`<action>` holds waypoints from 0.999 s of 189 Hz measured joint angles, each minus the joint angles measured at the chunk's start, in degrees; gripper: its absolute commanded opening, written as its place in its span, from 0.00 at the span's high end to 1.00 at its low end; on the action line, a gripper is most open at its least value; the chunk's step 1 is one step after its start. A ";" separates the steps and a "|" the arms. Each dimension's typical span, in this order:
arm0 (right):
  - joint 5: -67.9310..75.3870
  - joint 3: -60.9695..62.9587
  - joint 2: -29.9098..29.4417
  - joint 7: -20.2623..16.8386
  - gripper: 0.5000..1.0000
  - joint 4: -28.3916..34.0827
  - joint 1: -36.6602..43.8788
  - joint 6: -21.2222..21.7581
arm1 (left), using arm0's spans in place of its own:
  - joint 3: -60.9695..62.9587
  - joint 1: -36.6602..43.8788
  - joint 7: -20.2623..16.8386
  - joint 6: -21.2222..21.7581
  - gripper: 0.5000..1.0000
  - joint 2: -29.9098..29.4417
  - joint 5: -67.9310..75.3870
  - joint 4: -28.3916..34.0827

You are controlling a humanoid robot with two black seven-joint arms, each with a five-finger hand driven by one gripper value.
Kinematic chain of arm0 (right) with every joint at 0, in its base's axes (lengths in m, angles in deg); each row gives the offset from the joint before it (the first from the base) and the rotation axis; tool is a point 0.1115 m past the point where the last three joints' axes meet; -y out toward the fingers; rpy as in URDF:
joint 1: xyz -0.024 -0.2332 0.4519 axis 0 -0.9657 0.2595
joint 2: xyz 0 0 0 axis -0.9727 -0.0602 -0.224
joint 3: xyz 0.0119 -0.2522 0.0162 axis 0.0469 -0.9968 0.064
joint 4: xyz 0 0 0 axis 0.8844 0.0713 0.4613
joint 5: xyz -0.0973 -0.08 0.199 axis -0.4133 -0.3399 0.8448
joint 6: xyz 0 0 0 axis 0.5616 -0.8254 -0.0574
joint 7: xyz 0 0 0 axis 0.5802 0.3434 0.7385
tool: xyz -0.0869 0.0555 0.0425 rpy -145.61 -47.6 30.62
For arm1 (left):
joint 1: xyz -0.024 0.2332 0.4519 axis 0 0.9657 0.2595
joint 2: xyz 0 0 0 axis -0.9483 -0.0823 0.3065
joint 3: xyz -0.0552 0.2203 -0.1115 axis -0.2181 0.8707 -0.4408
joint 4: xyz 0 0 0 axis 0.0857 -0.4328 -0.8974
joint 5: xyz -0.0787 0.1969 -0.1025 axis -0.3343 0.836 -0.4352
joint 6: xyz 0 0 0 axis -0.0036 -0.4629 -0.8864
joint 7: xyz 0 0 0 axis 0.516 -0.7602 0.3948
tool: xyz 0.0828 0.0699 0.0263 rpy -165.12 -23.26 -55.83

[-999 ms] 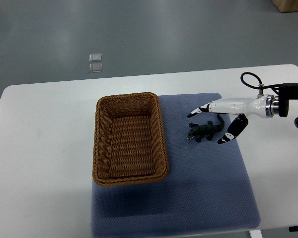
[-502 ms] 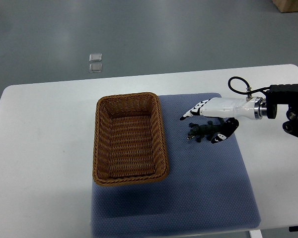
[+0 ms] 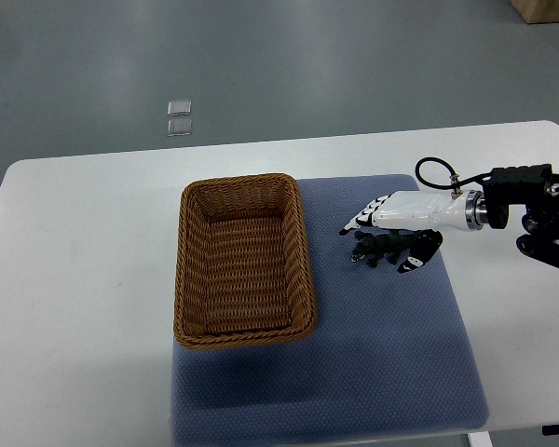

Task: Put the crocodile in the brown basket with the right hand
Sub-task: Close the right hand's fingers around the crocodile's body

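Right hand [image 3: 402, 212] low over crocodile [image 3: 374, 248], fingers spread, not clamped. Lying on blue mat [image 3: 382, 354] on white counter [image 3: 84, 279], right of brown basket [image 3: 304, 256], apart from it.

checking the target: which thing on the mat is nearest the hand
The dark crocodile, right under the right hand; the brown basket sits apart to its left.

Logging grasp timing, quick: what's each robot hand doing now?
Right robot hand: open over the crocodile, not gripping.
Left robot hand: not in view.
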 measured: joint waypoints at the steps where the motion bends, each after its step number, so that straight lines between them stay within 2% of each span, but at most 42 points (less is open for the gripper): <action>1: -0.06 0.00 -0.01 0.00 0.16 -0.05 0.01 -0.01 | 0.00 0.00 0.00 0.00 0.00 0.00 0.00 0.00; 32: -1.72 0.00 -0.28 0.00 0.17 -1.87 0.04 -0.21 | 0.00 0.00 0.00 0.00 0.00 0.00 0.00 0.00; 61: -2.54 -0.09 -0.39 0.00 0.26 -2.67 0.04 -0.97 | 0.00 0.00 0.00 0.00 0.00 0.00 0.00 0.00; 133: -3.40 -0.44 -0.69 0.00 0.36 -2.86 0.05 -1.21 | 0.00 0.00 0.00 0.00 0.00 0.00 0.00 0.00; 189: -4.12 -2.16 -1.19 -0.09 0.38 -3.20 0.59 -2.78 | 0.00 0.00 0.00 0.00 0.00 0.00 0.00 0.00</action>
